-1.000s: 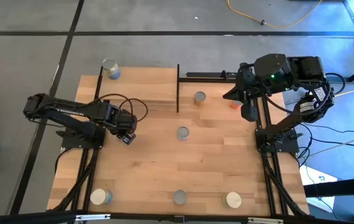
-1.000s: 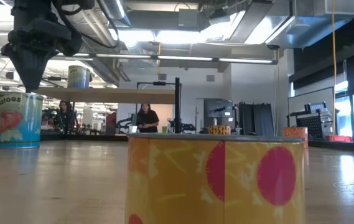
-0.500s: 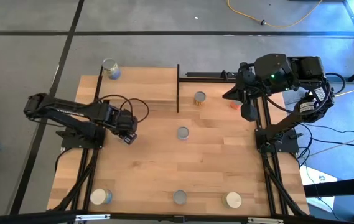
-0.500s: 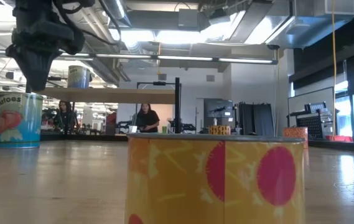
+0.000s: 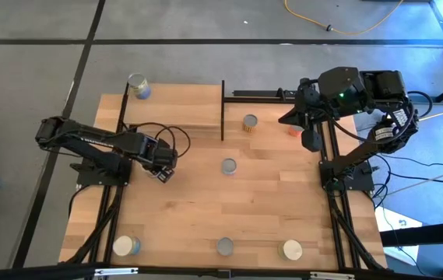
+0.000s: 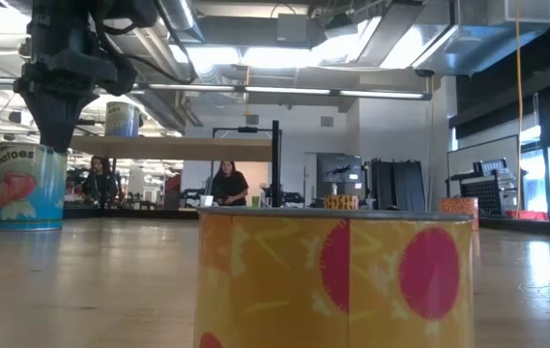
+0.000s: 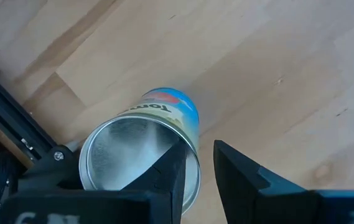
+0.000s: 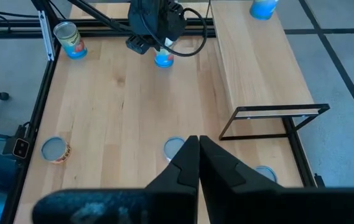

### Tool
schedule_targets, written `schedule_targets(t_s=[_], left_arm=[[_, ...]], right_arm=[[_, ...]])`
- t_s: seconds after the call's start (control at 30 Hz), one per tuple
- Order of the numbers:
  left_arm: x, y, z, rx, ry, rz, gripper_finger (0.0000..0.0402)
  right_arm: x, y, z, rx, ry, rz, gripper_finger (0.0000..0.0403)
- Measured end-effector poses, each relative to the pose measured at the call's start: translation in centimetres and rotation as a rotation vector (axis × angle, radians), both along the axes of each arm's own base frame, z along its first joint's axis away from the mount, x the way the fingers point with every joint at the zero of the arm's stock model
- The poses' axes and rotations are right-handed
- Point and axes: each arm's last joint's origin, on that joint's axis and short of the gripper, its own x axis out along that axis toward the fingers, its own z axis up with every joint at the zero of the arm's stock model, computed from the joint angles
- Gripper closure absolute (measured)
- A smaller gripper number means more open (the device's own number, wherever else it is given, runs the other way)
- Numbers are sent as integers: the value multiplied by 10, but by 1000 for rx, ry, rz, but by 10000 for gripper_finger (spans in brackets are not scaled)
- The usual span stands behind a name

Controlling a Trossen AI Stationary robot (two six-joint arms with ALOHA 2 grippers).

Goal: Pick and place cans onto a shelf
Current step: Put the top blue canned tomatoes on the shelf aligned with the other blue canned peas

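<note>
Looking down from the high view, the left gripper (image 5: 161, 173) hovers beside the shelf (image 5: 173, 105), the right arm waiting at the far edge. Left wrist view shows the blue-labelled can (image 7: 140, 155) upright, axis vertical, under barely parted fingers (image 7: 172, 171): the reach step, jaws astride the can's rim.

Yellow cable (image 5: 338, 27) on grey floor (image 5: 34, 78), perhaps two people (image 6: 226, 182) behind

The can (image 7: 140, 158) has a dull brushed-metal top and glossy paper label; the table (image 7: 276, 68) is smooth, matt wood.
</note>
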Motion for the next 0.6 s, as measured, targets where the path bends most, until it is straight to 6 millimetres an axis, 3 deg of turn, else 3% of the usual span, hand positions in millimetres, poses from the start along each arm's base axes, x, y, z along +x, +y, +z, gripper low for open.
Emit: schedule_targets(t_s=[0.3, 0.6], left_arm=[[0, 0, 0, -7, 0, 37, 329], [-4, 0, 0, -29, 30, 90, 396]], right_arm=[[0, 0, 0, 0, 0, 0, 392], [0, 0, 0, 0, 0, 0, 392]])
